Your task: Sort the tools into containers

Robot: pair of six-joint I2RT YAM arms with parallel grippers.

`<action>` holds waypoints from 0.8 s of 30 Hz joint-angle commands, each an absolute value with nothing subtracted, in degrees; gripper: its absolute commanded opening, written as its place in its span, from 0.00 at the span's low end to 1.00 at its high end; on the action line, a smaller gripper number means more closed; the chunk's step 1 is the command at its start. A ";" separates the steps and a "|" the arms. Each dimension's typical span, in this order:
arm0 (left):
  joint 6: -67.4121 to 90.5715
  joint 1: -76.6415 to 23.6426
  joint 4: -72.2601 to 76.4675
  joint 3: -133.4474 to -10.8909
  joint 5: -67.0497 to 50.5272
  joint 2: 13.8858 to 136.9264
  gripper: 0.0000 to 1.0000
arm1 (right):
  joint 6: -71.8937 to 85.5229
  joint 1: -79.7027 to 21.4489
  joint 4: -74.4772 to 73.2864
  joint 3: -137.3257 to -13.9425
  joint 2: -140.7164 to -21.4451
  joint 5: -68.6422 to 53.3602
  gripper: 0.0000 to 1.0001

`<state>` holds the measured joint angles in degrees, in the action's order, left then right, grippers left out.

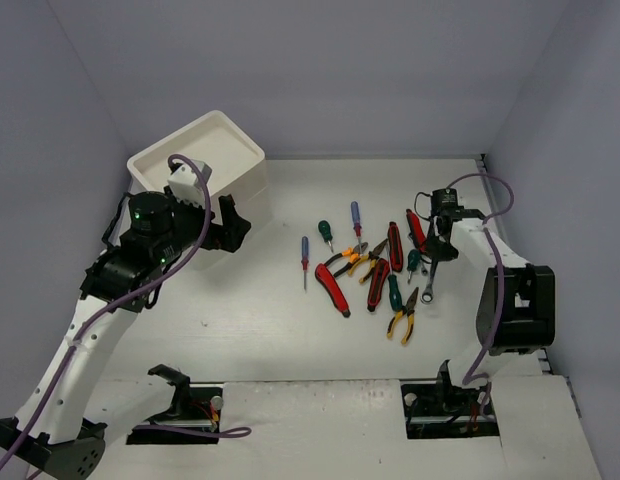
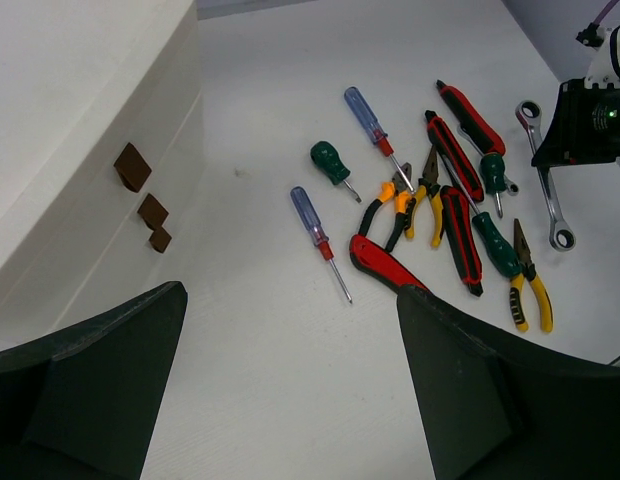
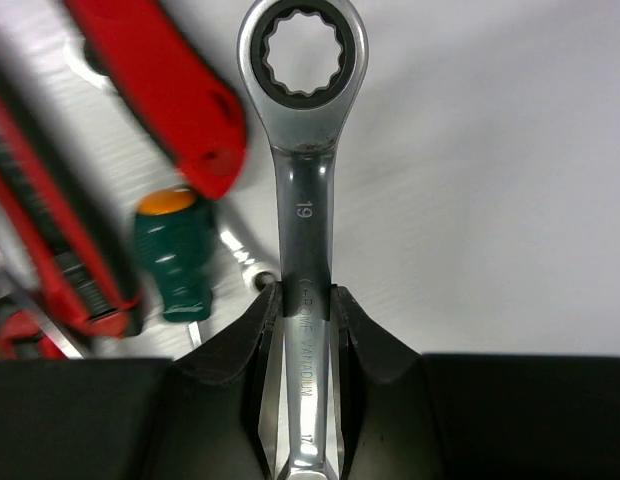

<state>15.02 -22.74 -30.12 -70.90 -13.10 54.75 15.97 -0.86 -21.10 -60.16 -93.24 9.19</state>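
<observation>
The tall white open-topped box (image 1: 205,160) stands at the back left; its brown handle tabs (image 2: 132,166) show in the left wrist view. My left gripper (image 1: 235,225) (image 2: 290,400) is open and empty, above bare table beside the box. The tools lie mid-table: blue screwdrivers (image 1: 305,255) (image 2: 312,216), a green stubby screwdriver (image 2: 330,162), red cutters (image 2: 385,265), orange-black pliers (image 2: 460,235) and yellow-black pliers (image 1: 402,320). My right gripper (image 1: 435,255) (image 3: 308,300) is shut on the shaft of a silver ratchet wrench (image 3: 308,200) (image 2: 555,205) at the pile's right edge.
A green-handled screwdriver (image 3: 172,265) and a red handle (image 3: 160,95) lie just left of the held wrench. Grey walls (image 1: 550,130) close in the table on three sides. White table (image 1: 240,320) lies between the box and the tool pile.
</observation>
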 commanded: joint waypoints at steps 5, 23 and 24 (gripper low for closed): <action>19.96 -24.35 -23.02 -73.61 -14.72 56.08 0.84 | 12.43 -8.37 -21.27 -66.85 -83.88 6.10 0.00; 35.61 -36.12 -0.26 -67.53 -5.62 63.39 0.84 | 12.61 -33.96 -19.76 -76.53 -78.57 -0.69 0.00; 35.99 -36.83 0.92 -67.52 -5.14 64.27 0.84 | 12.94 -35.05 -19.53 -76.93 -78.53 -1.37 0.00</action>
<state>32.21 -34.38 -9.75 -66.86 -8.26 62.14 11.56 -32.07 -23.17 -72.68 -81.71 0.70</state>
